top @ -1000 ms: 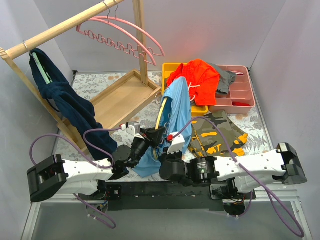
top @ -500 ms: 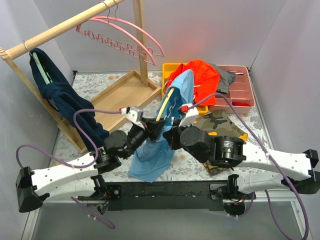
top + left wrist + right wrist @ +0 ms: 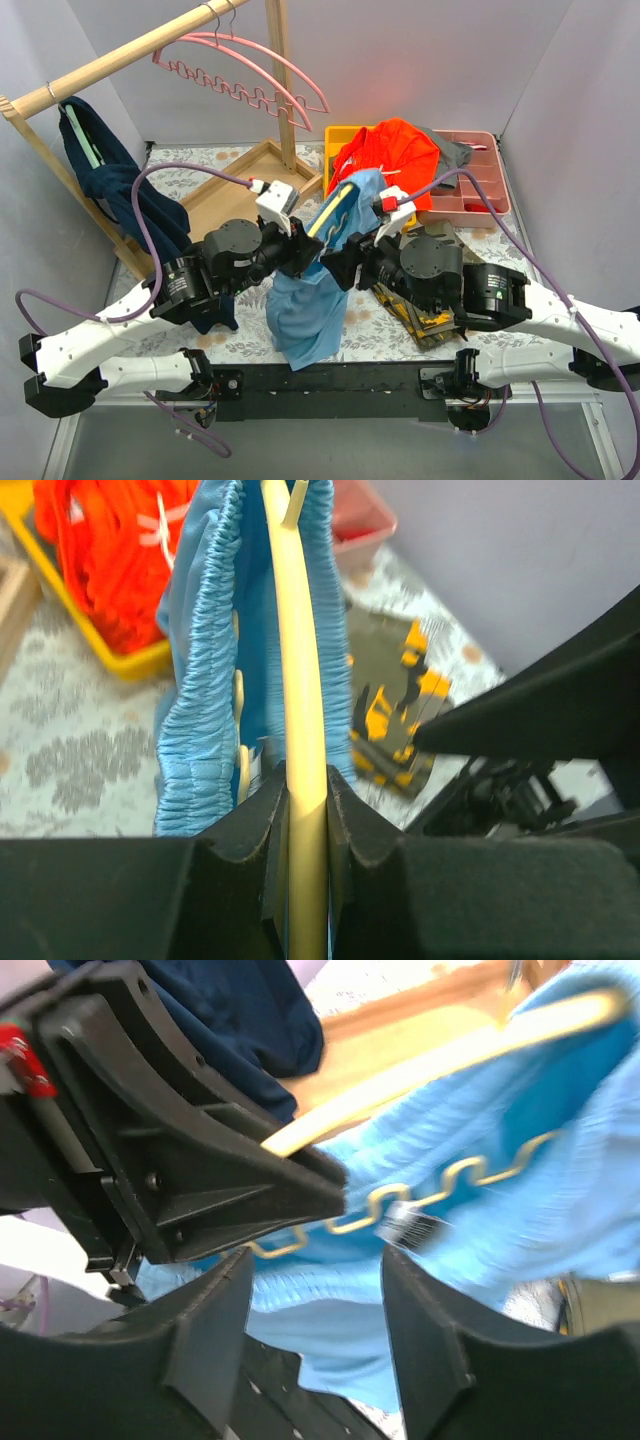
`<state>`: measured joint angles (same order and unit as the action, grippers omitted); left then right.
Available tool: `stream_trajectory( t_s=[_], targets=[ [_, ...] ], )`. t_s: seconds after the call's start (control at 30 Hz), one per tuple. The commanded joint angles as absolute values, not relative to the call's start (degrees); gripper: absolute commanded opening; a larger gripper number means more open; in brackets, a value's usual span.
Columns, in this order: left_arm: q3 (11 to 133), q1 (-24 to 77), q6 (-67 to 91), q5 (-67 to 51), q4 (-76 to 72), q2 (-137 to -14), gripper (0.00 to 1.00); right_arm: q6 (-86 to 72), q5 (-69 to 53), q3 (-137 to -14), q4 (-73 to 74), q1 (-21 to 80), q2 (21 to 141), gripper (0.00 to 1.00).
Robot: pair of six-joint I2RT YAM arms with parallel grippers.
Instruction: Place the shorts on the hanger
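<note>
The light blue shorts hang threaded on the pale-yellow hanger, held up above the table's middle. My left gripper is shut on the hanger's arched bar; the left wrist view shows the bar pinched between the jaws, with the gathered waistband on either side. My right gripper faces it from the right. Its fingers stand open just short of the shorts, below the wavy lower bar, holding nothing.
Orange shorts lie over a yellow bin beside a pink tray. Camouflage shorts lie under my right arm. A wooden rack carries pink hangers and a navy garment; a wooden tray sits below.
Both arms moved forward and up with the hanger and shorts. The right gripper, shut before, opened, still empty. The left gripper kept its grip.
</note>
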<state>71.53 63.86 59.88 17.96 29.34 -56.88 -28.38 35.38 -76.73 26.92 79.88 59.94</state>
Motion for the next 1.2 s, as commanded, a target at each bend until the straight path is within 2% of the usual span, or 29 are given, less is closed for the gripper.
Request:
stream_trajectory(
  t_s=[0.0,0.1,0.2,0.3,0.43,0.57,0.77,0.9,1.0,1.17],
  targets=[
    [70.32,62.84,62.75,14.87,36.30,-54.76,0.00,-28.03,39.71,-71.91,28.38,79.63,54.50,0.65],
    [71.01,62.05,64.07,12.32,38.93,-54.23,0.00,-28.13,45.78,-71.11,29.97,78.32,51.25,0.60],
    [70.93,62.05,64.25,11.61,39.29,-52.83,0.00,-25.93,46.15,-70.84,30.41,73.93,50.27,0.61],
    [71.28,62.05,64.34,11.43,39.29,-52.38,0.00,-22.94,40.88,-70.40,28.48,69.88,52.20,0.61],
    [71.45,62.05,64.77,10.72,39.03,-51.68,0.00,-21.18,27.38,-67.24,24.27,62.59,56.51,0.58],
    [71.98,61.96,64.78,11.95,39.81,-51.42,0.00,-20.48,19.17,-62.15,15.93,57.31,57.22,0.57],
    [71.11,61.96,64.42,12.30,39.02,-50.54,0.00,-20.83,15.74,-64.51,15.03,56.25,61.08,0.57],
    [69.70,62.05,64.77,15.10,38.32,-49.49,0.00,-23.55,17.31,-64.07,17.48,56.25,59.68,0.57],
    [69.00,62.05,65.21,16.34,37.36,-48.69,0.00,-26.36,19.51,-61.97,19.42,56.25,56.70,0.52],
    [68.29,61.96,65.21,17.22,35.95,-48.51,0.00,-26.28,15.74,-58.00,14.33,56.25,54.49,0.53]
  ],
)
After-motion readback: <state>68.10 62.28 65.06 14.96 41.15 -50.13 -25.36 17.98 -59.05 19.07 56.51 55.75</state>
